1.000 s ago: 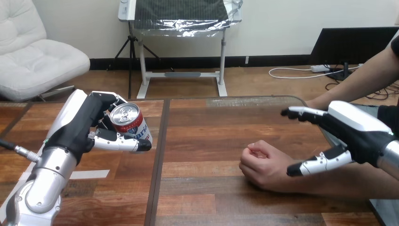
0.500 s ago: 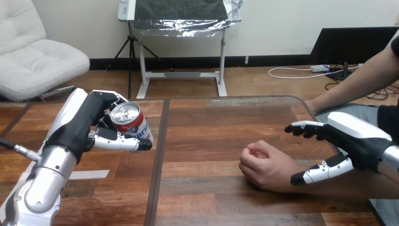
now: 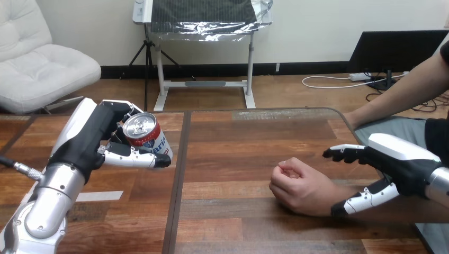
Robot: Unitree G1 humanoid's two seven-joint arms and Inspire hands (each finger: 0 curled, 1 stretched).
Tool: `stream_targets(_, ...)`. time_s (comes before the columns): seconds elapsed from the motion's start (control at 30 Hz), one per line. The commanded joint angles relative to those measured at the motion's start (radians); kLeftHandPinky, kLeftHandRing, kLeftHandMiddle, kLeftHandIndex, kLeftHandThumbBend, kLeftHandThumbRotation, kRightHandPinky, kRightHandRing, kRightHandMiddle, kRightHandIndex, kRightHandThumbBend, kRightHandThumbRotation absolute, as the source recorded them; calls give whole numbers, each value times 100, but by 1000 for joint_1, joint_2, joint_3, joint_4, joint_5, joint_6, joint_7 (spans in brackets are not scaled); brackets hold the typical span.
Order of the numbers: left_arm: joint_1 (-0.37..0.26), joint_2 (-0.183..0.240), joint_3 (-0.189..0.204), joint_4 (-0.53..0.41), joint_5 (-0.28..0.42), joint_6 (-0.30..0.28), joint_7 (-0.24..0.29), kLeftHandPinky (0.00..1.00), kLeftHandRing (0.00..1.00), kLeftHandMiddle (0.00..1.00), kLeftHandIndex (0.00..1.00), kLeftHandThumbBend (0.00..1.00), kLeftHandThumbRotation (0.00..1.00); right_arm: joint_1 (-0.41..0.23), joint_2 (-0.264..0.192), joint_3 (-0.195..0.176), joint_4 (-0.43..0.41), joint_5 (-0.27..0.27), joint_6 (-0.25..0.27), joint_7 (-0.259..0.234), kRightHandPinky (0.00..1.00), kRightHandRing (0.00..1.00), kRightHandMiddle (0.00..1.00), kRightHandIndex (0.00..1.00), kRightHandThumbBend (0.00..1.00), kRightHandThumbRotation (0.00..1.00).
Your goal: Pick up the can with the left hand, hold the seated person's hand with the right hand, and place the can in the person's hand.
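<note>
Two robot hands at work, only one moving. Right robot hand (image 3: 397, 161) sits lower than a second ago: it comes down from above the person's forearm to the level of the person's wrist (image 3: 325, 193), near the desk's right edge. Its fingers (image 3: 344, 154) are straight and spread, reaching over the far side of the wrist; its thumb (image 3: 368, 198) hangs at the near side, just beside the forearm. Open, nothing gripped. Contact with the wrist cannot be confirmed.

Person's hand (image 3: 296, 188) rests on the desk (image 3: 249, 143), right of centre and toward the near edge, curled into a loose fist. No change in it across the last second.

Left robot hand (image 3: 92, 138) is closed round the can (image 3: 144, 135), thumb across its front, fingers behind. Can is upright with a slight tilt, held clear of the desk over its left half, well apart from the person's hand. Position almost the same as before.

Judgement: pick-up is done; the step in hand is taking hold of the person's hand. Closing at the wrist looks imminent. The fist must open, palm up, before the can can be delivered.
</note>
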Motion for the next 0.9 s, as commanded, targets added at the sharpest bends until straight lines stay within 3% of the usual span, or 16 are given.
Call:
stream_targets(0.0, -46, 18, 28, -49, -11, -14, 1, 25, 28, 34, 41, 73, 0, -84, -23, 8, -2, -13, 13, -12, 85, 86, 87, 88, 100, 48)
stream_targets(0.53, -45, 18, 25, -52, -12, -27, 1, 26, 29, 34, 40, 72, 0, -81, -15, 45, 21, -63, 26, -29, 82, 86, 87, 89, 100, 40)
stream_targets(0.87, -43, 19, 24, -56, -2, -18, 6, 25, 28, 34, 40, 72, 0, -99, -8, 81, 54, -70, 41, 15, 84, 88, 89, 90, 100, 32)
